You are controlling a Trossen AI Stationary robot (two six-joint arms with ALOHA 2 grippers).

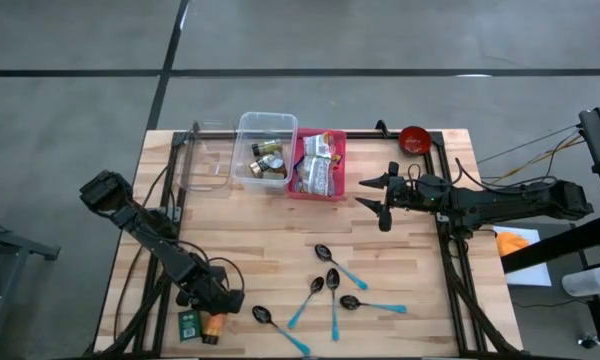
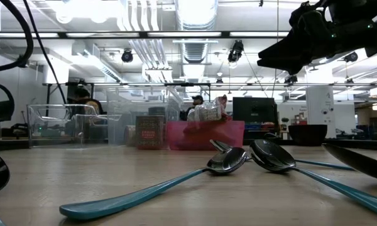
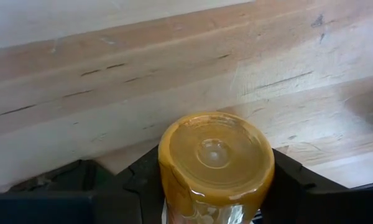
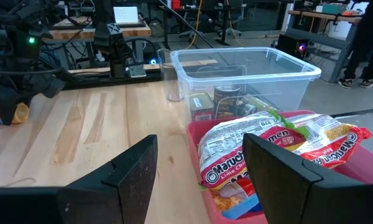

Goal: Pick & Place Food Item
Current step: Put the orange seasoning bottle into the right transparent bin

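An amber bottle point(image 1: 213, 328) lies near the table's near left corner, its round base point(image 3: 214, 149) facing the left wrist camera. My left gripper point(image 1: 218, 308) is shut on it. A small green packet point(image 1: 189, 325) lies flat beside it. My right gripper point(image 1: 372, 195) hangs open above the table, just right of a pink bin point(image 1: 320, 190) holding noodle packets point(image 4: 280, 146). A clear bin point(image 1: 264, 150) with cans stands left of the pink one. My left gripper pinches the bottle's body just behind its base, one dark finger point(image 3: 140, 183) on each opposite side point(image 3: 168, 186). The fingers slant steeply down from the table's far left. Whether the bottle rests on the table or is lifted, I cannot tell.
Several teal-handled spoons point(image 1: 332, 292) lie scattered on the near middle of the table. A red bowl point(image 1: 413, 138) stands at the far right corner, and an empty clear container point(image 1: 205, 160) at the far left. Bare wood lies between the bins and the spoons.
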